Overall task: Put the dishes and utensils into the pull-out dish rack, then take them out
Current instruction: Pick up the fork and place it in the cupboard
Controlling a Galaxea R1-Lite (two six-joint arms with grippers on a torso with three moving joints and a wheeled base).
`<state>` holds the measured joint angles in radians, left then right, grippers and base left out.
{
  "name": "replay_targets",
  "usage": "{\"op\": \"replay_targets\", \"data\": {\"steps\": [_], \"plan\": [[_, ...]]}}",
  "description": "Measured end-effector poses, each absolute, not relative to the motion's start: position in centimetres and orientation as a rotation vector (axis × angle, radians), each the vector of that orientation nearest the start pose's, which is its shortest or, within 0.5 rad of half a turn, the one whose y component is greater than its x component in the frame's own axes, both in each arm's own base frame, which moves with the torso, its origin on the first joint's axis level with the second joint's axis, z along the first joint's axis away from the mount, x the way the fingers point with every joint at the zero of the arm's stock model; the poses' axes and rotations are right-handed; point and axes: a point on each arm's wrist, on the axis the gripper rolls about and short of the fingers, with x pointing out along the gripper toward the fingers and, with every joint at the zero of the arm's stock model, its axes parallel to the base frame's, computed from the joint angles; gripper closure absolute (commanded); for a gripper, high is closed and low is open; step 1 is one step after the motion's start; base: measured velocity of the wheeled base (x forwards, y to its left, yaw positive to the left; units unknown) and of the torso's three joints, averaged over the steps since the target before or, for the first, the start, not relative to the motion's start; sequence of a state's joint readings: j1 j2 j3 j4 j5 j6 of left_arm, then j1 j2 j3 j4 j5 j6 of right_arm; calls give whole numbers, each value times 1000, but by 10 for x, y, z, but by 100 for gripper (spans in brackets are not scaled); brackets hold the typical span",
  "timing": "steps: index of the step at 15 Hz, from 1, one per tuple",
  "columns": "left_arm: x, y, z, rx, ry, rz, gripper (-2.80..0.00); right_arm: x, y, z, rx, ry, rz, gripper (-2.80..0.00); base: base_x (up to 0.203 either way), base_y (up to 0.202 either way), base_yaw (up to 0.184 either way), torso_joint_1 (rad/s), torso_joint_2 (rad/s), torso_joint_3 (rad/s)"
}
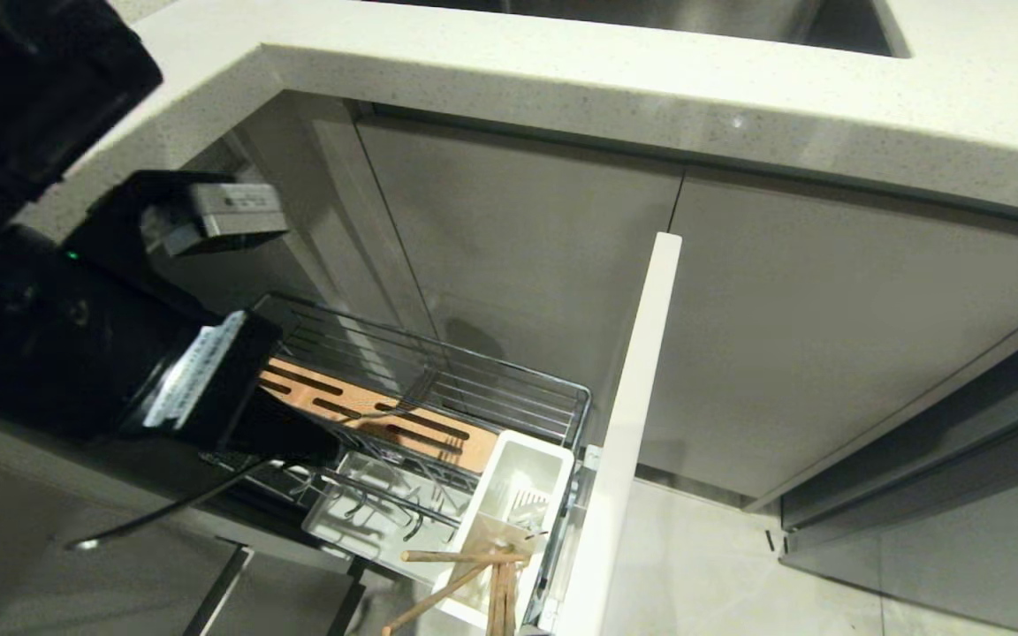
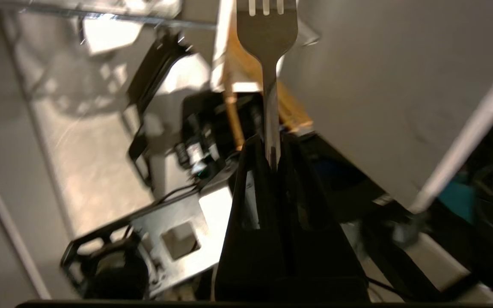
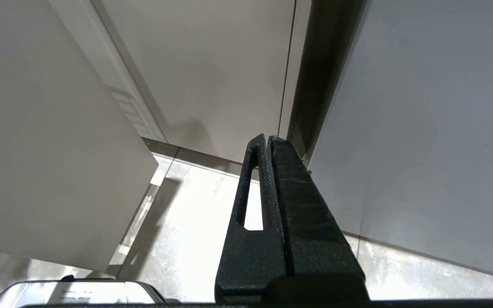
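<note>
the fork (image 2: 268, 64) is clamped by its handle between the closed fingers of the left gripper (image 2: 273, 149), and its long axis runs crosswise to the gripper's own length, tines out one side of the fingers and handle end out the other. in the head view the fork (image 1: 385, 408) shows only faintly as a thin silver line over the slotted wooden strip (image 1: 368, 411) of the pull-out dish rack (image 1: 438, 389), which stands drawn out from the cabinet with its white panel front (image 1: 628, 424) edge-on. the white utensil cup (image 1: 518, 495) sits at the end of the rack nearest that panel, and the chopsticks (image 1: 474, 565) already lean in it or in the compartment beside it; which one i cannot tell. the cup lies beyond the gripper's tip, toward the panel and lower in the head view, so my reading is that the coming move turns on bringing the fork's length upright over the cup's mouth, not lying across the strip as it does now. the left arm (image 1: 102, 353) is over the rack and by far the nearer. the right gripper (image 3: 270, 141) hangs parked with its fingers pressed together, empty, facing cabinet doors and floor, well apart from the rack. no plate or bowl is in view.
</note>
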<state>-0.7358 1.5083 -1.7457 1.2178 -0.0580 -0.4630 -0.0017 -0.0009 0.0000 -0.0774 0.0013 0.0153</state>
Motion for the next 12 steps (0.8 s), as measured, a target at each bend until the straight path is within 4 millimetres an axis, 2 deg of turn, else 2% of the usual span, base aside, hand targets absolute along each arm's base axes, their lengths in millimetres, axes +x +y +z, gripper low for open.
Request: {"op": "replay_targets", "data": {"steps": [4, 12], "plan": [[155, -151, 308, -6, 1205, -447, 0, -23, 0, 83, 15, -78, 0, 0, 0, 0, 0, 0, 0, 0], [187, -187, 270, 1, 1407, -487, 0, -23, 0, 83, 15, -78, 0, 0, 0, 0, 0, 0, 0, 0]]}}
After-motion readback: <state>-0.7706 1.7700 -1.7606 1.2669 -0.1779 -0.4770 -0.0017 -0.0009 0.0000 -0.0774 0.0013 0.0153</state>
